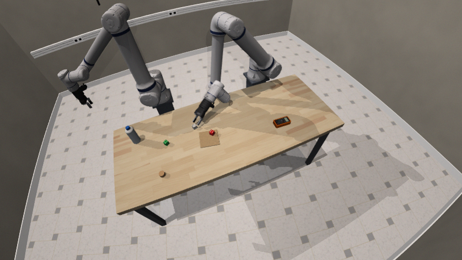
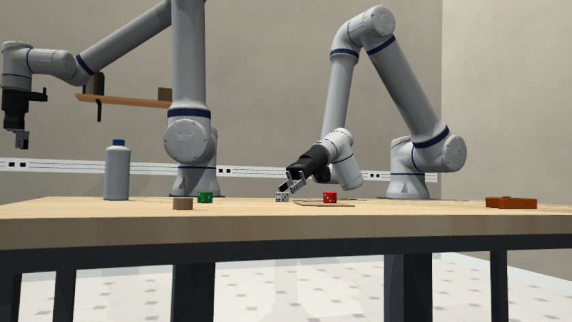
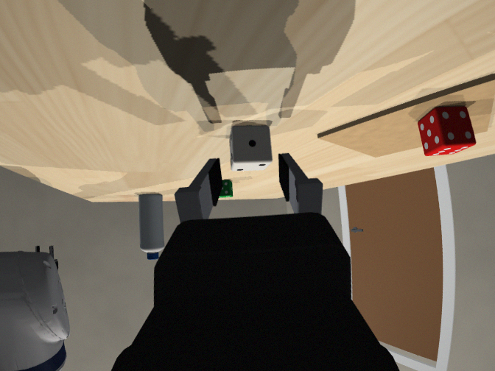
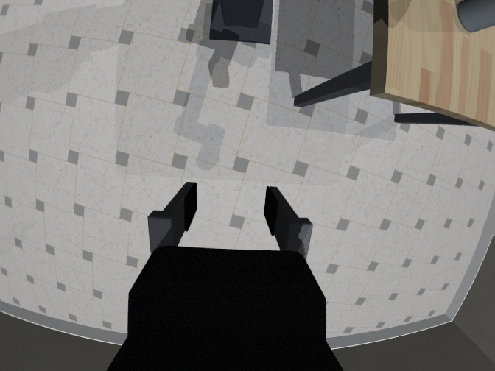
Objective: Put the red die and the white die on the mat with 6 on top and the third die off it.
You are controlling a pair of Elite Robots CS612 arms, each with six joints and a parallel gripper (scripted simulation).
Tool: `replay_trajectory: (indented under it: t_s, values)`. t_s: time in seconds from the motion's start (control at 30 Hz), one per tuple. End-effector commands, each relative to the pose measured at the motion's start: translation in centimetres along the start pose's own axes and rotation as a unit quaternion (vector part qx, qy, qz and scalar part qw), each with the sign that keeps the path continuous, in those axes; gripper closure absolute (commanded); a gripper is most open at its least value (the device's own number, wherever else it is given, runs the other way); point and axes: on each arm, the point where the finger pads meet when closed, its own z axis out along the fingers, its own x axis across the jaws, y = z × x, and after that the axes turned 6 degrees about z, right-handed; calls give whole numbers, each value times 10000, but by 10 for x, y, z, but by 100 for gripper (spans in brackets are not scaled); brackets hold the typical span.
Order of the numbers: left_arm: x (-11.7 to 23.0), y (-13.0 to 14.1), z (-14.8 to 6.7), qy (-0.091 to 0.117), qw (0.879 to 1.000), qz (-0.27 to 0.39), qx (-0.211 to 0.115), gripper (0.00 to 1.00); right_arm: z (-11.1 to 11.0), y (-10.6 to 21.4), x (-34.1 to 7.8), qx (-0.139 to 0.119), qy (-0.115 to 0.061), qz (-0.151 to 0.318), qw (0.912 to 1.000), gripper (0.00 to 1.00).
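Note:
The white die [image 1: 194,126] [image 2: 282,196] [image 3: 251,147] sits flat on the table off the mat [image 1: 208,141] [image 2: 308,204] [image 3: 371,139]. One pip faces my left gripper; its top shows two dots, not 6. The red die [image 1: 211,132] [image 2: 330,197] [image 3: 455,129] sits flat on the mat near its back edge; its top shows several pips, looking like 6. The green die [image 1: 165,142] [image 2: 205,197] [image 3: 227,188] is off the mat. My left gripper [image 1: 195,123] [image 2: 286,189] [image 3: 250,170] is open, tilted, just above and behind the white die. My right gripper [image 1: 89,103] [image 2: 22,144] [image 4: 230,198] is open and empty, over the floor beyond the table.
A grey bottle [image 1: 133,135] [image 2: 117,172] [image 3: 151,221] with a blue cap stands beyond the green die. A brown disc [image 1: 161,174] [image 2: 182,203] lies near the front edge. An orange multimeter [image 1: 281,122] [image 2: 510,202] lies far off to one side of the mat.

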Motion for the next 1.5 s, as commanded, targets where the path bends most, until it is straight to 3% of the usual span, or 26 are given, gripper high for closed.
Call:
replay_trajectory:
  t_s: [0.0, 0.23, 0.7, 1.13, 1.47]
  values:
    - [0, 1, -2, 0, 10000, -2, -8, 13, -1, 1, 0, -10, -1, 0, 10000, 0]
    - [1, 6, -5, 0, 10000, -2, -8, 13, -1, 1, 0, -10, -1, 0, 10000, 0]
    - [5, 52, -30, 0, 10000, -2, -8, 13, -1, 1, 0, -10, -1, 0, 10000, 0]
    - [6, 54, -30, -4, 10000, -1, 28, 13, -1, 1, 0, -10, -1, 0, 10000, 0]
    - [5, 56, -28, -32, 9996, 2, 285, 13, -1, 1, 0, -10, -1, 0, 10000, 0]
